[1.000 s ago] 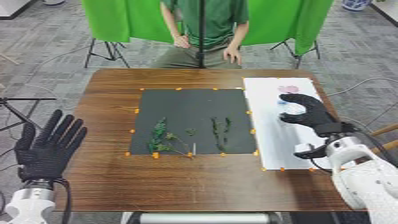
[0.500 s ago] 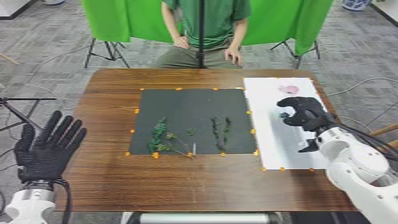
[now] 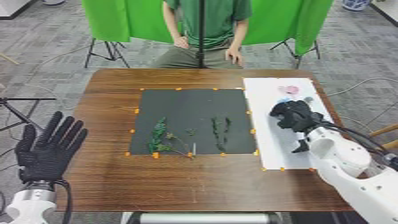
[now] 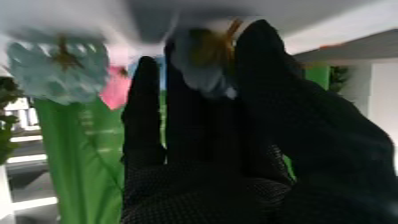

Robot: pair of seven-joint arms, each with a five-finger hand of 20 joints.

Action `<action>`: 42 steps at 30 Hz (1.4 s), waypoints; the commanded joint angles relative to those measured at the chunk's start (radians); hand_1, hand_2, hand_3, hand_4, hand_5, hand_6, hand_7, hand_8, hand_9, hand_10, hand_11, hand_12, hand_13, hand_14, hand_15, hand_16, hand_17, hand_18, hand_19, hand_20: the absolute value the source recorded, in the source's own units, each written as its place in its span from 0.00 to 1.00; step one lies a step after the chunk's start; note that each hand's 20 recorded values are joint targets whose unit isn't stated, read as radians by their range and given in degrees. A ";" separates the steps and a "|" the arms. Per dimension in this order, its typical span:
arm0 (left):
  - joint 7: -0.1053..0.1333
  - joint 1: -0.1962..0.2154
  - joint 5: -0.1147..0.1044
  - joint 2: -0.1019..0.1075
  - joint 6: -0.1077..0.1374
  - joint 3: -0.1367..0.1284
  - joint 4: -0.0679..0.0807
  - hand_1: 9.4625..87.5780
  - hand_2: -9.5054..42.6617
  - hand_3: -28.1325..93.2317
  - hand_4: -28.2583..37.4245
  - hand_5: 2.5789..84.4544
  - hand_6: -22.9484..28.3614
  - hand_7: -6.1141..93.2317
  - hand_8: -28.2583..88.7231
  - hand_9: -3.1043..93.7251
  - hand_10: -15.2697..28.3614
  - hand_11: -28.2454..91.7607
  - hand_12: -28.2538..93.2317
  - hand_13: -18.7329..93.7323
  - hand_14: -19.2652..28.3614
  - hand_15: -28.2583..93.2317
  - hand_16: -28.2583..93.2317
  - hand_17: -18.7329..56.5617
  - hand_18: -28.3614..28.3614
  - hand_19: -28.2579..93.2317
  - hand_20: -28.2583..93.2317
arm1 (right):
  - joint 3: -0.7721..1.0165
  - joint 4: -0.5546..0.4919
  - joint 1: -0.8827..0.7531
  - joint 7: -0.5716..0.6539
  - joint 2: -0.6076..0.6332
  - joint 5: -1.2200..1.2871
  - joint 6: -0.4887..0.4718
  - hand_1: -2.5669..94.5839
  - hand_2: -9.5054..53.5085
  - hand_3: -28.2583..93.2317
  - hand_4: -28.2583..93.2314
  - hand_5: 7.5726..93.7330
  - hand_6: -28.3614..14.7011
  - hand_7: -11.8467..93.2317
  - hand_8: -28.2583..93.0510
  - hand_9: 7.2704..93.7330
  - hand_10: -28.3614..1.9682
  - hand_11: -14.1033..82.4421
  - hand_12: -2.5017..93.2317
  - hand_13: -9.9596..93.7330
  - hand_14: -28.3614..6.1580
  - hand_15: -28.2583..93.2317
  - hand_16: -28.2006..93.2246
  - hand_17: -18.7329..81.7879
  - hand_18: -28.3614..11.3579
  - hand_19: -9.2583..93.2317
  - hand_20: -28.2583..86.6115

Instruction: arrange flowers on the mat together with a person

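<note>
We see our right hand (image 3: 298, 116) come down over the white sheet (image 3: 277, 150), thumb and fingers now pinching a pale blue flower (image 4: 197, 67); a lift to the black mat (image 3: 188, 112) could follow. Its brownish stub points past the fingertips and its petals face our palm, the long axis roughly along our fingers (a snug fit, we judge). Our left hand (image 3: 43, 157) lies open, fingers straight.

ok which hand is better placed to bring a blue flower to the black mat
Right, probably: the right hand is at a blue flower; the left hand is across the black mat from it.
</note>
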 commanded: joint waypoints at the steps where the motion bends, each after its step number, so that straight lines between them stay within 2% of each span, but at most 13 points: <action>1: -0.026 0.011 0.003 -0.017 0.012 -0.002 0.002 0.18 0.40 0.81 0.00 0.50 0.56 0.15 0.16 0.45 0.68 0.36 0.29 0.42 0.71 0.45 0.18 0.21 0.71 0.44 0.33 | -0.033 0.010 -0.024 -0.025 -0.012 -0.003 0.038 0.72 0.00 0.72 0.00 0.58 0.81 0.41 0.07 0.63 0.77 0.30 0.21 0.72 0.85 0.37 0.56 0.43 0.45 0.60 0.55; 7: -0.028 0.012 0.005 -0.014 0.010 -0.006 0.004 0.18 0.40 0.81 0.00 0.51 0.56 0.15 0.16 0.45 0.68 0.36 0.30 0.42 0.71 0.45 0.18 0.21 0.71 0.44 0.33 | -0.037 -0.047 -0.022 -0.049 0.010 0.004 0.101 0.74 0.00 0.73 0.00 0.60 0.79 0.44 0.14 0.67 0.77 0.30 0.26 0.76 0.87 0.40 0.60 0.45 0.44 0.63 0.57; 10: -0.025 0.019 0.004 -0.015 0.013 -0.013 0.000 0.18 0.40 0.81 0.00 0.51 0.56 0.15 0.16 0.45 0.68 0.36 0.30 0.42 0.71 0.46 0.18 0.21 0.71 0.44 0.33 | -0.048 -0.098 0.003 -0.081 0.014 0.009 0.116 0.74 0.00 0.73 0.00 0.60 0.78 0.44 0.15 0.67 0.77 0.30 0.27 0.76 0.86 0.39 0.60 0.45 0.44 0.63 0.57; 16: -0.021 0.021 0.002 -0.013 0.018 -0.014 -0.001 0.19 0.40 0.81 0.00 0.51 0.56 0.15 0.16 0.45 0.68 0.36 0.29 0.42 0.71 0.46 0.18 0.21 0.71 0.44 0.33 | -0.156 -0.155 0.159 -0.149 -0.046 0.040 0.115 0.74 0.00 0.73 0.00 0.60 0.78 0.44 0.15 0.67 0.76 0.30 0.27 0.76 0.86 0.39 0.60 0.46 0.45 0.61 0.57; 20: -0.024 0.012 -0.002 -0.010 0.021 -0.006 0.003 0.19 0.40 0.81 0.00 0.51 0.56 0.15 0.16 0.45 0.68 0.36 0.29 0.42 0.71 0.46 0.18 0.21 0.71 0.44 0.33 | -0.256 -0.153 0.271 -0.214 -0.126 0.098 0.098 0.73 0.00 0.73 0.00 0.59 0.78 0.44 0.15 0.67 0.76 0.30 0.27 0.76 0.86 0.38 0.60 0.46 0.45 0.61 0.56; 27: -0.013 -0.012 -0.002 0.001 0.017 0.018 0.012 0.19 0.40 0.81 0.00 0.51 0.56 0.15 0.16 0.45 0.68 0.36 0.29 0.42 0.71 0.46 0.18 0.21 0.71 0.44 0.33 | -0.500 -0.111 0.479 -0.305 -0.279 0.158 0.051 0.73 0.00 0.73 0.00 0.59 0.78 0.43 0.15 0.67 0.76 0.30 0.26 0.75 0.86 0.37 0.60 0.46 0.46 0.60 0.56; 35: 0.012 -0.045 -0.007 0.022 0.017 0.046 0.027 0.19 0.40 0.81 0.00 0.50 0.56 0.15 0.16 0.45 0.68 0.36 0.29 0.42 0.70 0.45 0.18 0.21 0.71 0.44 0.33 | -0.734 0.031 0.668 -0.312 -0.444 0.194 0.095 0.73 0.00 0.74 0.00 0.58 0.78 0.43 0.08 0.65 0.74 0.32 0.24 0.75 0.86 0.37 0.60 0.46 0.46 0.59 0.56; 36: 0.009 -0.058 -0.008 0.025 0.014 0.053 0.033 0.19 0.40 0.81 0.00 0.51 0.56 0.15 0.16 0.45 0.68 0.36 0.29 0.42 0.71 0.46 0.18 0.21 0.71 0.44 0.33 | -0.756 0.050 0.685 -0.299 -0.460 0.205 0.102 0.72 0.00 0.74 0.00 0.58 0.78 0.43 0.08 0.65 0.74 0.32 0.24 0.75 0.86 0.37 0.60 0.46 0.46 0.59 0.56; 37: 0.009 -0.053 -0.010 0.025 0.013 0.048 0.029 0.19 0.40 0.81 0.00 0.51 0.56 0.15 0.16 0.45 0.68 0.36 0.29 0.42 0.71 0.46 0.18 0.21 0.71 0.44 0.33 | -0.790 0.074 0.708 -0.287 -0.480 0.225 0.130 0.72 0.00 0.74 0.00 0.58 0.78 0.43 0.08 0.65 0.74 0.32 0.24 0.75 0.86 0.37 0.60 0.46 0.46 0.59 0.56; 39: 0.016 -0.066 -0.011 0.033 0.010 0.063 0.032 0.19 0.40 0.81 0.00 0.51 0.56 0.15 0.16 0.45 0.68 0.36 0.29 0.42 0.71 0.46 0.18 0.21 0.71 0.44 0.33 | -0.821 0.120 0.736 -0.283 -0.515 0.243 0.135 0.72 0.00 0.74 0.00 0.57 0.78 0.43 0.08 0.64 0.74 0.33 0.23 0.75 0.86 0.37 0.60 0.46 0.46 0.59 0.56; 40: -0.007 -0.123 -0.005 0.030 0.012 0.082 0.067 0.19 0.40 0.81 0.00 0.51 0.56 0.15 0.16 0.45 0.68 0.36 0.29 0.42 0.71 0.46 0.18 0.21 0.71 0.44 0.33 | -0.819 0.184 0.748 -0.301 -0.554 0.243 0.132 0.73 0.00 0.74 0.00 0.57 0.78 0.43 0.08 0.64 0.74 0.33 0.23 0.74 0.86 0.37 0.60 0.46 0.46 0.59 0.56; 41: 0.012 -0.082 -0.010 0.041 0.008 0.075 0.040 0.19 0.40 0.81 0.00 0.50 0.56 0.15 0.16 0.45 0.68 0.36 0.29 0.42 0.71 0.46 0.18 0.21 0.71 0.44 0.33 | -0.853 0.156 0.759 -0.268 -0.544 0.254 0.143 0.73 0.00 0.74 0.00 0.57 0.77 0.43 0.08 0.64 0.74 0.33 0.23 0.74 0.86 0.37 0.60 0.46 0.46 0.58 0.56; 42: 0.016 -0.076 -0.010 0.041 0.008 0.073 0.035 0.19 0.40 0.81 0.00 0.50 0.56 0.15 0.16 0.45 0.68 0.36 0.29 0.42 0.71 0.46 0.18 0.21 0.71 0.44 0.33 | -0.876 0.164 0.773 -0.256 -0.555 0.259 0.151 0.73 0.00 0.74 0.00 0.57 0.77 0.43 0.08 0.64 0.73 0.33 0.23 0.74 0.85 0.36 0.60 0.46 0.46 0.58 0.56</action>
